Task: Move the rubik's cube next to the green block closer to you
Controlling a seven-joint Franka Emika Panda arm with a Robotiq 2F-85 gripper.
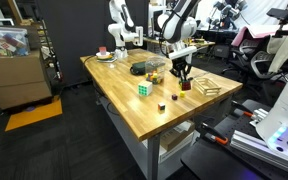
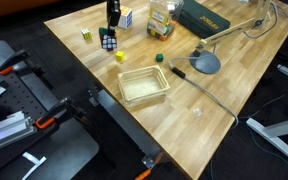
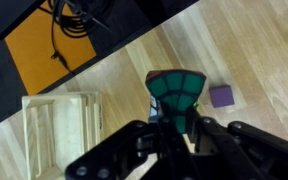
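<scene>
My gripper (image 3: pixel 178 132) hangs over the bench (image 2: pixel 249 85), fingers on either side of a green-faced cube (image 3: pixel 176 92). They press on it. The wrist view shows the purple block (image 3: pixel 221 96) just beside that cube. The small rubik's cube (image 2: pixel 86 35) sits flat on the bench nearby, clear of my fingers, showing yellow. Being equal-sided, it has no long axis. An exterior view alone shows the yellow block (image 2: pixel 121 57) and, beyond it, the green block (image 2: pixel 159 57).
</scene>
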